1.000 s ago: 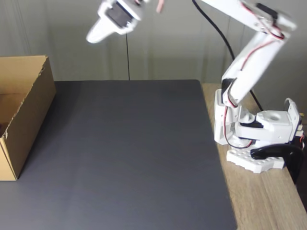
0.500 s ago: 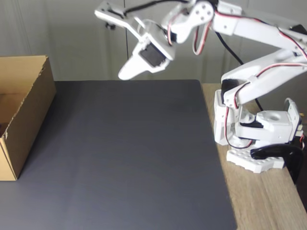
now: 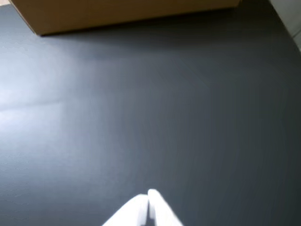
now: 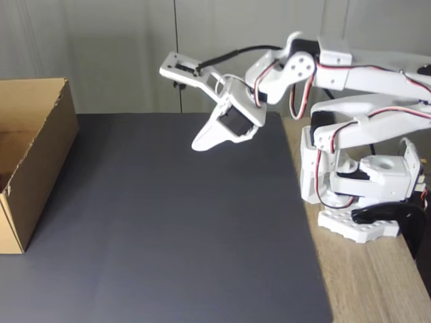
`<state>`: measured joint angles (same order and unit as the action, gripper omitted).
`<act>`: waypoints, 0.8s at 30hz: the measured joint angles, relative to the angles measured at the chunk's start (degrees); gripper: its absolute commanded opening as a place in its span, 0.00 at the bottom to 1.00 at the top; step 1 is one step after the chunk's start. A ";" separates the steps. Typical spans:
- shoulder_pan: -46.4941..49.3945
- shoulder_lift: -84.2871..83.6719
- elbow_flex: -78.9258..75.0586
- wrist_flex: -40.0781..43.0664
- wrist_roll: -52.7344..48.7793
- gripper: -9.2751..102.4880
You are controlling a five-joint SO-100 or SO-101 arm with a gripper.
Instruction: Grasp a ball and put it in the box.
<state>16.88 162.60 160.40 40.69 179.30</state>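
My white gripper (image 4: 200, 143) hangs above the right part of the dark mat, tips pointing down and left, shut with nothing between them. In the wrist view the two fingertips (image 3: 148, 197) meet at the bottom edge over bare mat. The brown cardboard box (image 4: 30, 145) stands at the left edge of the fixed view, open at the top; its plain side (image 3: 117, 12) runs along the top of the wrist view. The pink-and-purple ball is out of view.
The dark grey mat (image 4: 175, 222) covers most of the table. The arm's white base (image 4: 357, 195) sits on the wooden table strip (image 4: 377, 282) at the right. A grey wall stands behind.
The arm has folded back and come down: the gripper moved right and lower, from high above the mat's far edge to just over its right part.
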 measured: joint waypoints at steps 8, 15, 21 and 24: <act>2.99 8.00 8.35 -0.97 -1.85 0.08; 3.52 13.18 13.36 -1.05 -2.20 0.08; 3.52 16.44 16.35 -1.05 -2.46 0.08; 3.78 16.08 16.96 -1.32 -3.16 0.08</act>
<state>20.65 178.68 177.36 39.38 176.13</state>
